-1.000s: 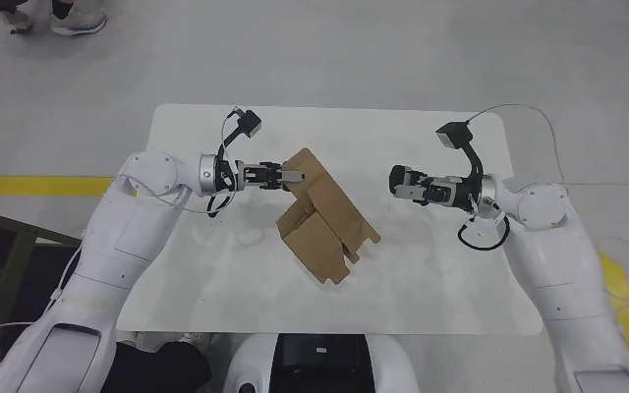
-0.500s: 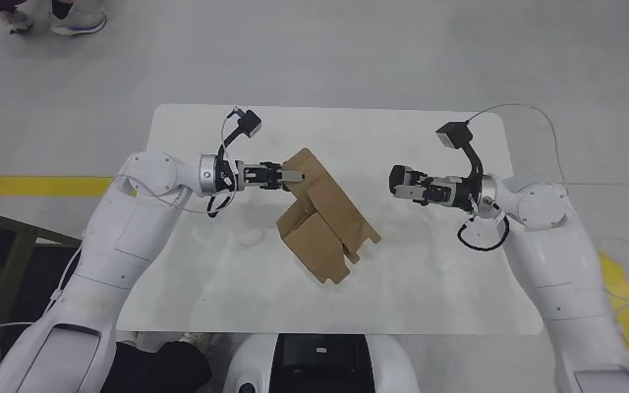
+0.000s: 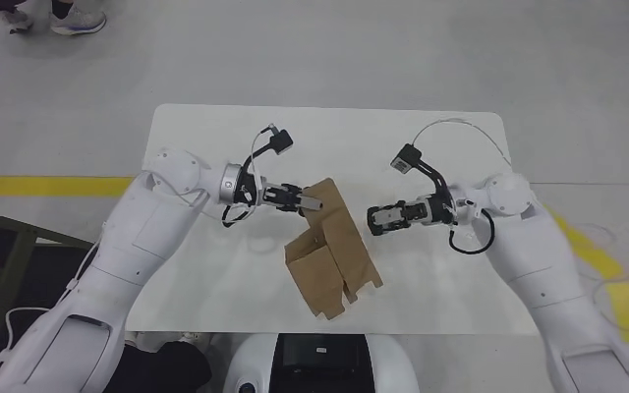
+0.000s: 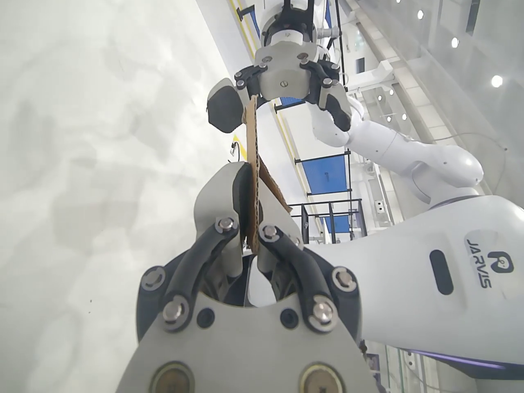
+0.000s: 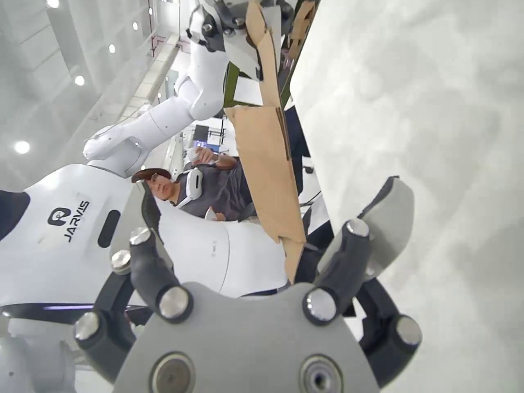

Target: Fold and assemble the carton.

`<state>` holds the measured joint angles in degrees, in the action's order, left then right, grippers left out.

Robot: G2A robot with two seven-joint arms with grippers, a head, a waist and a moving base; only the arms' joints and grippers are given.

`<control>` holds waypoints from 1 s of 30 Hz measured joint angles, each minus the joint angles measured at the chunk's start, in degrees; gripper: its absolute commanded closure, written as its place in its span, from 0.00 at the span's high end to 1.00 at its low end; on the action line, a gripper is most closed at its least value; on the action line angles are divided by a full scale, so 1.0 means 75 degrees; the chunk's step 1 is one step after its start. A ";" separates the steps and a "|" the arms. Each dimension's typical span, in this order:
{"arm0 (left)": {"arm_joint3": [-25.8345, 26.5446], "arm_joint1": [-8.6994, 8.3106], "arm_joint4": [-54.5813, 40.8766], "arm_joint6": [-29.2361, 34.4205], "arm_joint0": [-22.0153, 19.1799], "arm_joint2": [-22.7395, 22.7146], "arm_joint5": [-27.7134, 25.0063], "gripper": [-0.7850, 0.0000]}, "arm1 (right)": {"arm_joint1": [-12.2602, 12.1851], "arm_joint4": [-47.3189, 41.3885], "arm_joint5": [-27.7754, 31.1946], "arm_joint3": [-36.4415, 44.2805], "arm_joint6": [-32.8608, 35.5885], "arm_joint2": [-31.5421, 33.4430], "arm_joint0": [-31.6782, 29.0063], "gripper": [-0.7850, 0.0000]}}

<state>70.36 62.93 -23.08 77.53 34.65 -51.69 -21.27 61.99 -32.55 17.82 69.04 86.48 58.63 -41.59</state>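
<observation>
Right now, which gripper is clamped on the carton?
The left gripper, shut on an edge of the carton; the right gripper is open, not clamping.

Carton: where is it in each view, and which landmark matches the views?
Top view: carton at the middle of the table, between left tool and right tool.
Left wrist view: carton edge-on, pinched in the left tool.
Right wrist view: carton broad-faced, ahead of the open right tool.
Shared landmark: the left tool clamped on the carton's flap.
</observation>
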 measured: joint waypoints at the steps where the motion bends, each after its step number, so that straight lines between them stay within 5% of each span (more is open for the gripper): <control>1: -0.0040 0.0023 -0.0046 0.0066 -0.0044 0.0054 -0.0028 0.00 | 0.0010 -0.0116 -0.0024 -0.0052 0.0024 -0.0071 0.0044 1.00; 8: -0.0406 0.0186 -0.0499 0.0472 -0.0313 0.0349 -0.0240 0.00 | 0.0031 -0.0495 -0.0113 0.0000 0.0113 -0.0537 0.0155 0.98; 11: -0.0530 0.0232 -0.0666 0.0502 -0.0374 0.0410 -0.0234 0.00 | 0.0042 -0.0555 -0.0050 0.0042 0.0051 -0.0734 0.0146 0.86; 15: -0.0607 0.0260 -0.0720 0.0505 -0.0431 0.0476 -0.0226 0.00 | 0.0067 -0.0604 -0.0017 0.0072 0.0018 -0.1010 0.0172 0.50; 24: -0.0702 0.0272 -0.0789 0.0475 -0.0452 0.0541 -0.0256 0.00 | 0.0101 -0.0668 0.0082 -0.0069 -0.0082 -0.1445 0.0367 0.38; 30: -0.0718 0.0265 -0.0754 0.0458 -0.0454 0.0563 -0.0273 0.00 | 0.0082 -0.0803 0.0145 -0.0125 -0.0144 -0.1559 0.0409 0.17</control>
<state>64.97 64.92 -28.74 80.97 31.24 -47.47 -23.32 62.61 -38.57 18.91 68.11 85.40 46.93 -38.52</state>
